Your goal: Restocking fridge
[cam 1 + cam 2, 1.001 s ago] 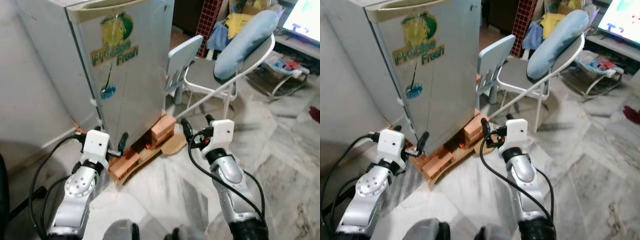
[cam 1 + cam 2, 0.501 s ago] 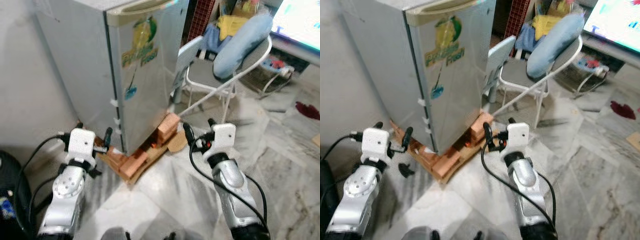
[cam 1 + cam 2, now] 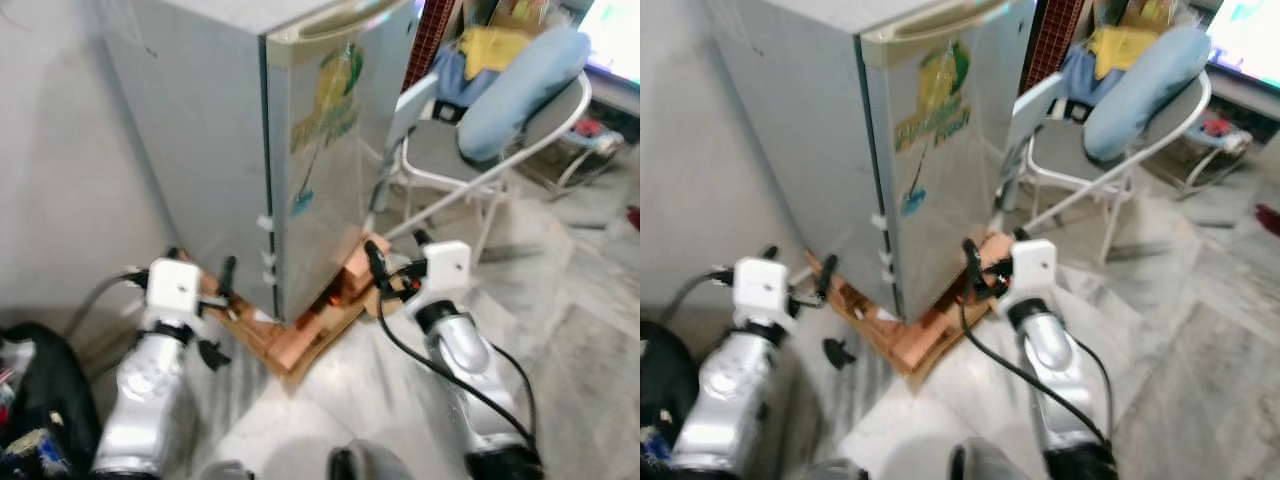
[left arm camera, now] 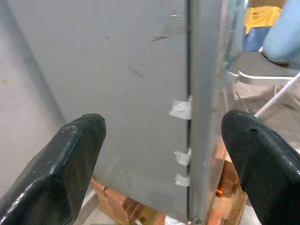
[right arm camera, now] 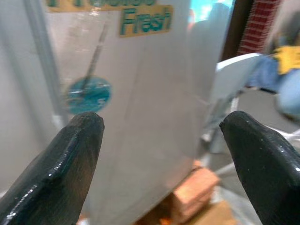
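**A:** Here's the fridge (image 3: pixel 300 150), a small grey one with its door closed, standing on a stack of bricks (image 3: pixel 300 335) over the marble floor (image 3: pixel 580 330). A fruit sticker with green lettering (image 3: pixel 933 105) sits on the door front, and bits of white tape (image 4: pixel 183 110) cross the seam at the door's edge.

**B:** And the arms?

**A:** Both are raised toward it. The left gripper (image 3: pixel 197 270) hangs by the fridge's near corner, low down by the bricks, its two black fingers (image 4: pixel 61 159) spread wide with nothing between them. Its wrist view looks straight at the grey side panel and the door seam.

**B:** The right one?

**A:** The right gripper (image 3: pixel 395 252) is at the door's lower front corner, just above the bricks. Fingers (image 5: pixel 70 159) likewise wide apart and empty, facing the sticker on the door.

**B:** What's around it?

**A:** A white folding chair (image 3: pixel 470 170) with a pale blue cushion (image 3: pixel 520 85) stands just past the fridge on the robot's right. A dark bag (image 3: pixel 35 385) lies on the floor at the far left.
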